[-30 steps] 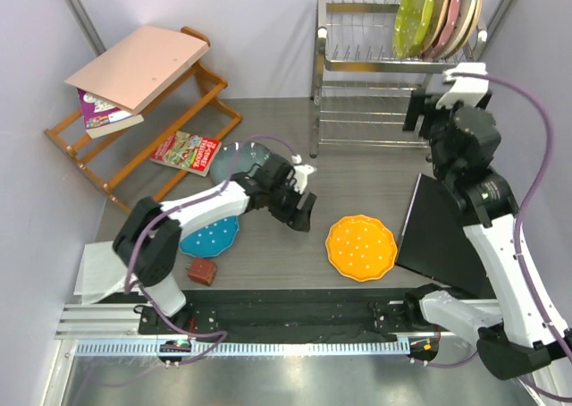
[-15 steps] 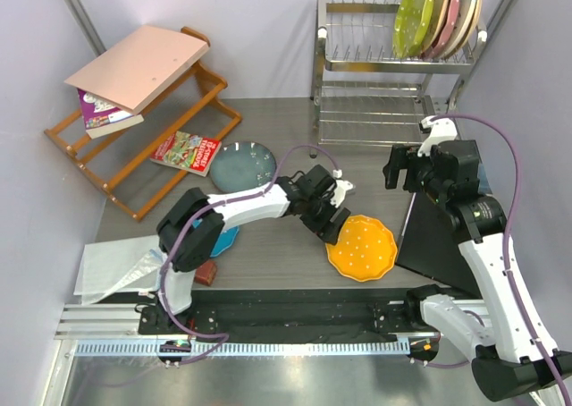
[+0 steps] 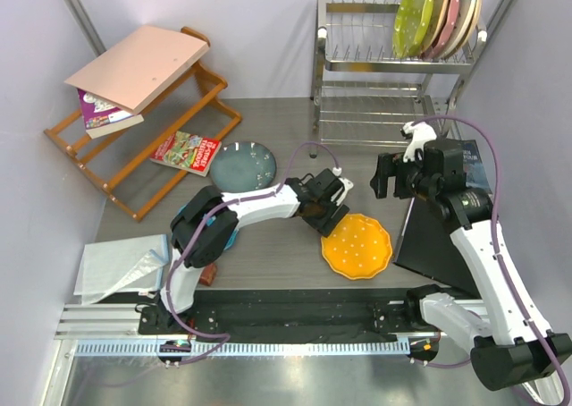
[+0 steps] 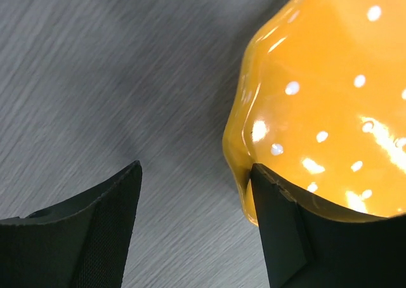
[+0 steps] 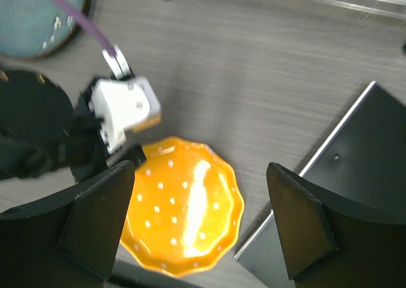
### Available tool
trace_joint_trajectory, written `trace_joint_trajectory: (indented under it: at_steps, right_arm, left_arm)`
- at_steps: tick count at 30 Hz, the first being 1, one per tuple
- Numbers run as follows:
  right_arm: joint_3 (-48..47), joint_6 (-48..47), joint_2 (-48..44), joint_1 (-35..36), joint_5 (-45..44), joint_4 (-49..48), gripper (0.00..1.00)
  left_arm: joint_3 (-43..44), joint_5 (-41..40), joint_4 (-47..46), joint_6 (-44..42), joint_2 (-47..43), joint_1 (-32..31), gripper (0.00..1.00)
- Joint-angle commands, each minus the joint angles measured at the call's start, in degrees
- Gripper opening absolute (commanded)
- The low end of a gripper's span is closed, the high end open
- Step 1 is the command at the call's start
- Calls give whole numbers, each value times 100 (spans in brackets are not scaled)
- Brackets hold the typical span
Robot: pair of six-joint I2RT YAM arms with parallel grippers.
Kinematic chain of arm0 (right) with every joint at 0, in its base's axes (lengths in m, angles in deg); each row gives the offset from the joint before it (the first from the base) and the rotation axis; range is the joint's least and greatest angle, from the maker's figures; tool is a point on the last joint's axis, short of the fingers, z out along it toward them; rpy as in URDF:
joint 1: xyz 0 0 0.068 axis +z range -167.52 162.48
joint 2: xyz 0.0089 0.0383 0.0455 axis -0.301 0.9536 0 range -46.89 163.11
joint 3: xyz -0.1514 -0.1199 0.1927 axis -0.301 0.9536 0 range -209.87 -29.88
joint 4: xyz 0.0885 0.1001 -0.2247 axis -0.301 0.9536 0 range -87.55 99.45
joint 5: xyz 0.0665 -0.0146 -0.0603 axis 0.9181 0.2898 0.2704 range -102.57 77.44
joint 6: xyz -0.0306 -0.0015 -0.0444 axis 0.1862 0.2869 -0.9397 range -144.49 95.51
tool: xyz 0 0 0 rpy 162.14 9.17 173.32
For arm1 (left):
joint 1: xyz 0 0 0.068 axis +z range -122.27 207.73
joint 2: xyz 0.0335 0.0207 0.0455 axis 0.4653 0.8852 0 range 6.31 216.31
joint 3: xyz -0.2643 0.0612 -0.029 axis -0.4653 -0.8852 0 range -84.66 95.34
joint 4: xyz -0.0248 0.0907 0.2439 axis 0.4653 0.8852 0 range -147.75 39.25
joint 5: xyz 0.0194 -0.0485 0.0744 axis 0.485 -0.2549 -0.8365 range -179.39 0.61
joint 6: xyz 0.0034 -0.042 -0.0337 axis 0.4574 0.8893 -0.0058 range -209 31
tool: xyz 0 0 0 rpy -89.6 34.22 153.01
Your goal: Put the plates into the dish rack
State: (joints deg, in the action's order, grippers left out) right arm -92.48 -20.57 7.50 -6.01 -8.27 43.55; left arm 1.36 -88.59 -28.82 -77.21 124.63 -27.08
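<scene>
left pincer low on the bench, jaws apart, nothing clamped; the orange plate has its scalloped rim in the gap, against the right-hand finger; the other finger sits clear of it on bare bench

top view: left pincer at the left edge of the orange plate; that plate lies flat mid-bench, just left of a black board

right pincer hangs above the bench beyond the orange plate, jaws wide, empty; its camera looks down on the orange plate and the left arm's wrist beside it

grey plate flat on the bench, left of the rack, well apart from both pincers; blue plate flat, mostly hidden under the left arm

green plate stands upright in the rack's top tier, right end, with cream, pink and pale blue plates stacked close behind it; lower tier bare wire

rack at the far edge of the bench; wooden shelf at far left, a magazine lying by its foot
</scene>
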Motion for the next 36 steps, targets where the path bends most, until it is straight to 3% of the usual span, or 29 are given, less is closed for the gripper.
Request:
trace_joint_trajectory:
  at_steps: [1,6,11,16,24,27,28,36]
  right_arm:
    - [213,-357,133,-17,695,223,91]
    - [740,-550,405,-26,1756,30,88]
    - [1066,-401,1020,-35,2189,-576,88]
    - [1496,317,1678,-43,2804,-1654,87]
    - [2024,1505,2760,-114,3402,-3176,84]
    - [1990,1822,3304,-131,3429,-3537,84]
    - [1963,1875,3428,-123,3446,-3600,84]
    - [1726,1910,4562,-114,3727,-3828,79]
  left_arm:
    - [-577,-704,157,-151,-379,531,69]
    - [-1016,-844,52,-283,-661,1251,69]
    - [-877,-757,279,-572,-574,1692,70]
    - [-1208,-116,237,-380,-1213,1719,73]
    - [-1939,181,368,533,-2041,1938,76]
    - [-2176,797,202,956,-2059,2062,70]
    - [-2229,1051,105,1061,-2050,2062,63]
    - [-2406,1624,-379,1378,-1708,2079,42]
